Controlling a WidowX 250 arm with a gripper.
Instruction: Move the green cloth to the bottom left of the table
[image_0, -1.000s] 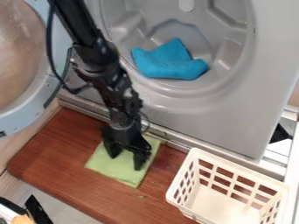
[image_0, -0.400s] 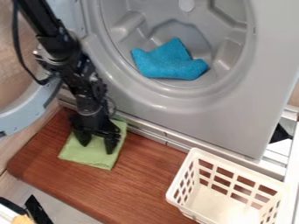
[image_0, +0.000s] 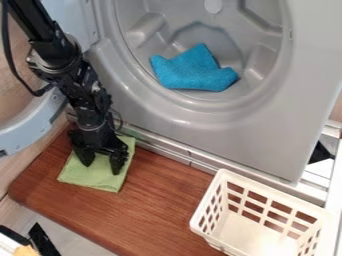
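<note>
Well, the table (image_0: 174, 212) lies at a slant, so its rounded corner at the left of the frame seems to me the proper goal. The arm (image_0: 73, 82) leans over from the upper left, and it should guide the green cloth (image_0: 93, 176) down and to the left, in one slow, even slide. At present this cloth is flat on the left part of the table, close to the machine side, with some wood left to cross before the lower left edge. The gripper (image_0: 101, 162) is not clenched: its two fingers stand apart upon the cloth, with green fabric visible between them, so I judge it is pressing rather than pinching. The pressure must be firm enough that the fabric follows, yet light enough that it does not bunch; near the edge, one should stop before a corner hangs over.

As for the materials, the machine (image_0: 270, 132) is smooth grey, with a deep round hollow and moulded ridges. The table is reddish-brown, with streaky wood grain. At the lower right, the basket (image_0: 273, 192) looks like cream plastic, its walls cut into square holes. The blue cloth (image_0: 190, 75) has a fuzzy, towel-like surface; the green one looks thinner and softer, nearly square.
</note>
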